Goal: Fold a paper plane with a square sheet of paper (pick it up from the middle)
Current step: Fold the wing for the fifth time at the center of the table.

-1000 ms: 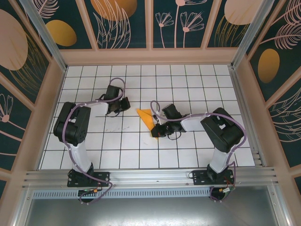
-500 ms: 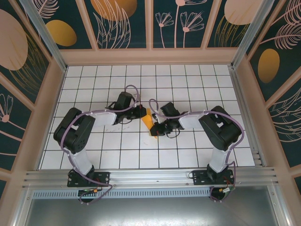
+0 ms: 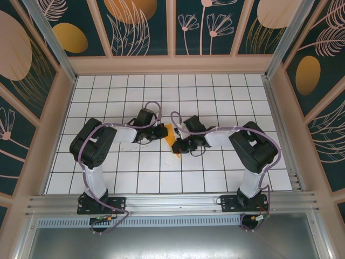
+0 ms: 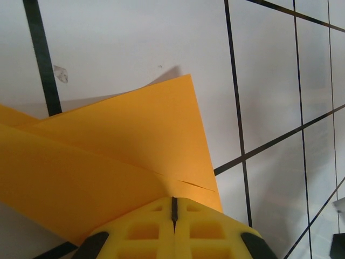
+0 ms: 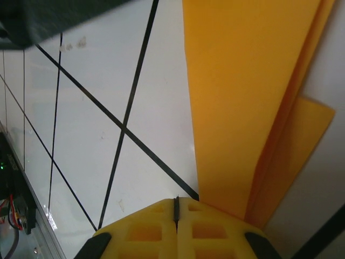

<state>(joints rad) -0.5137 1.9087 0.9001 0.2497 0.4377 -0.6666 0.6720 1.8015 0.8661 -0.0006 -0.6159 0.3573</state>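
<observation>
Pressure along the fold is what this step seems to call for. The half-folded orange paper (image 3: 171,135) lies near the middle of the table (image 3: 108,91), its layers overlapping. The left gripper (image 3: 160,131) sits at the paper's 9 o'clock edge and the right gripper (image 3: 179,145) at its 5 o'clock end. Both are clenched, fingertips pressed together; whether either nips the sheet I cannot tell. A clean crease would need one gripper pinning the paper flat while the other sweeps slowly along the fold, so the thin sheet neither skids nor buckles. Compared with a second ago, the left gripper has come in from well off at 9 o'clock to reach the paper, and the orange shape looks narrower.
</observation>
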